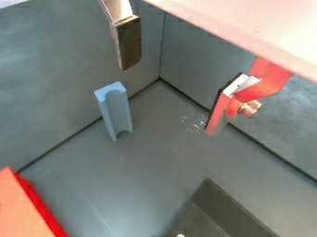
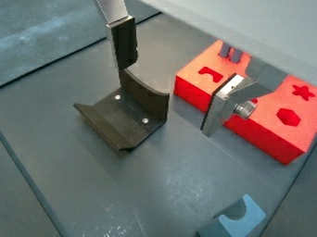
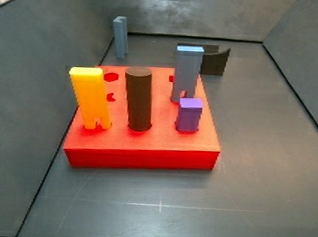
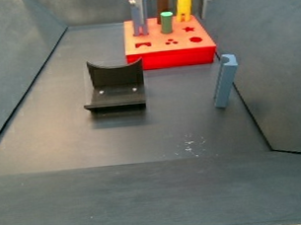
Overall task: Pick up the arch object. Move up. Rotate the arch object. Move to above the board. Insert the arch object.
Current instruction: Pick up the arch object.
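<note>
The arch object (image 1: 114, 109) is a slim steel-blue piece. It stands upright on the grey floor near a wall, and shows in both side views (image 3: 119, 36) (image 4: 225, 80) and partly in a wrist view (image 2: 242, 218). The board (image 3: 140, 148) is a thick red slab with several pegs standing in it; it also shows in the side view (image 4: 175, 51) and in a wrist view (image 2: 205, 88). My gripper (image 1: 186, 72) hangs above the floor, open and empty, apart from the arch object. It also shows in the wrist view (image 2: 177, 74) and in one side view.
The dark fixture (image 2: 124, 116) stands on the floor apart from the board and the arch object, and shows in both side views (image 4: 114, 86) (image 3: 216, 59). On the board stand a yellow peg (image 3: 89, 97), a dark brown cylinder (image 3: 140, 98) and a thicker blue-grey block (image 3: 188, 72). Grey walls enclose the floor.
</note>
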Motion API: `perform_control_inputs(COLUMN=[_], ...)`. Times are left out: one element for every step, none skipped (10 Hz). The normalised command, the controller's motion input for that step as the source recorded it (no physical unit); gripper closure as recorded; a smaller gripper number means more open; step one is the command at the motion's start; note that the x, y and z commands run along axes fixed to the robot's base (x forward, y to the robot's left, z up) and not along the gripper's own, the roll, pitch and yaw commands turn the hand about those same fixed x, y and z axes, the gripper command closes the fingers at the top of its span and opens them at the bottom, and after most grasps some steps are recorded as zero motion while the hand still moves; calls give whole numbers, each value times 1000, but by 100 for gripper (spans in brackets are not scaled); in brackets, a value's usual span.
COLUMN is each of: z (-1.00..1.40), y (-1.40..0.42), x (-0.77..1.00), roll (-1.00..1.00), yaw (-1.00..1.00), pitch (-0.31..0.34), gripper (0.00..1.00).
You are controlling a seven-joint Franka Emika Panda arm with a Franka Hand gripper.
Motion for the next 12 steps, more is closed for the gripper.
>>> perform_control_inputs(z=[-249, -334, -463, -529, -546, -497, -383, -317, -366, -420, -446, -409], y=[117, 43, 0, -49, 0, 40, 31, 0, 0, 0, 23, 31], x=[-746, -846, -934, -900, -646, -817, -574, -471, -77, 0, 0, 0], roll=[61, 16, 0, 0, -7, 0, 0, 0, -17, -39, -51, -46], yaw=[-546, -443, -334, -60, 0, 0, 80, 86, 31, 0, 0, 0], pitch=[-29, -43, -67, -226, -290, -274, -226, -184, -149, -107, -81, -66], gripper=[0, 0, 0, 0, 0, 0, 0, 0, 0, 0, 0, 0])
